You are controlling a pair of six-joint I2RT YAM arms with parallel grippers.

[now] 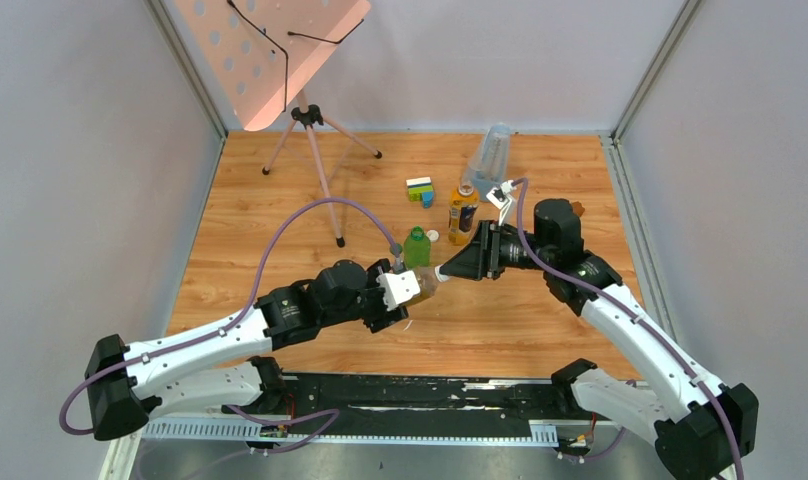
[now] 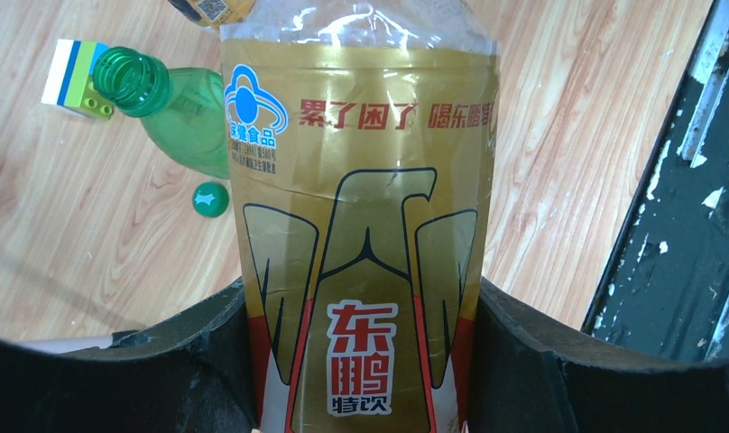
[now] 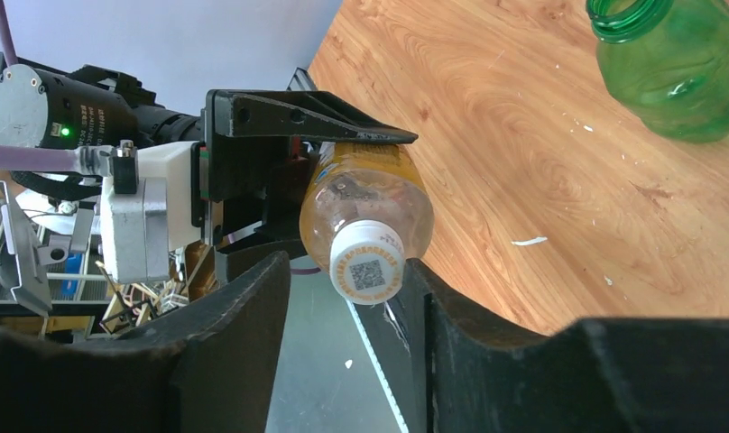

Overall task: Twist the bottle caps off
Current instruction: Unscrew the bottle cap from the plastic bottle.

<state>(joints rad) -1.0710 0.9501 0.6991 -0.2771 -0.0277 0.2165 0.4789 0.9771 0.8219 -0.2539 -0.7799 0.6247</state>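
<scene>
Centre frame from above, the left pincer (image 1: 408, 288) pinches the bottle (image 2: 361, 180) sideways; its white cap (image 3: 367, 269) points into the right pincer (image 3: 346, 271), spread around it.

- The held bottle (image 1: 426, 285) lies on its side above the desk (image 1: 280, 200), mid-front, base in the left gripper (image 1: 410, 288) jaws, neck toward the right gripper (image 3: 347, 271).
- Its screw cap (image 3: 368, 266) sits between the right jaws.
- Just behind stands the open bottle (image 1: 417, 247), with a loose cap (image 1: 433, 236) at its right and a second loose cap (image 2: 209, 198) beside it.
- The rear bottle (image 1: 463, 212) stands further back and right, the toy bricks (image 1: 419, 190) on its left, the tall container (image 1: 490, 155) behind it.
- The tripod stand (image 1: 310, 150) stands back left.
</scene>
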